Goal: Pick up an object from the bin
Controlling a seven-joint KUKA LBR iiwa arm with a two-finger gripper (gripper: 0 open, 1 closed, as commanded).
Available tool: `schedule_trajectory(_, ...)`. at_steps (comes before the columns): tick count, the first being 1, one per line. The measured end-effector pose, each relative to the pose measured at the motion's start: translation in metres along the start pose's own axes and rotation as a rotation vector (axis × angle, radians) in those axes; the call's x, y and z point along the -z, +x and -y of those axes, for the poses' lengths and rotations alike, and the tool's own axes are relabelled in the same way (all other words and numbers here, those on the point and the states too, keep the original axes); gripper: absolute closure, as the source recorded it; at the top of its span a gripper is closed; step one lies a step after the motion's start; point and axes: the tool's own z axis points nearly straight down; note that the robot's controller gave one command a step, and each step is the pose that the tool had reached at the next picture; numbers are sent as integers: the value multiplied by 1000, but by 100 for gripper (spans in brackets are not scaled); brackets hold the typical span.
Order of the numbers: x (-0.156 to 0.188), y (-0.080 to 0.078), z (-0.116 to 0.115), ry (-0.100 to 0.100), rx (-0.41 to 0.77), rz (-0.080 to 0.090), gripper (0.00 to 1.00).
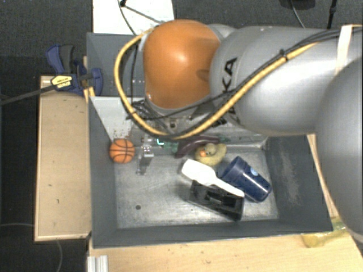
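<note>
My gripper point(145, 158) hangs low over the bin's back left part, partly under the arm's orange cover. A small orange basketball point(121, 151) lies just to its left on the bin floor, close beside it but apart from it. To the gripper's right, a yellow rubber toy point(211, 152) and a dark thin item point(187, 147) lie half hidden below the arm. Nothing shows in the gripper.
A white handled piece point(206, 175) lies across a black block-shaped object point(218, 200) in the middle of the bin. A dark blue cup point(246, 178) lies on its side to their right. Bare floor shows at the front left.
</note>
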Motion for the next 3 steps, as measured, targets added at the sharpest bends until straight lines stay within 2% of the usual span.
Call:
schedule_trajectory(1,4,-2,1,-2,-7,8,0)
schedule_trajectory(2,-86,-19,0,-3,-81,11,0)
schedule_trajectory(3,-119,-28,-1,-2,-23,19,0)
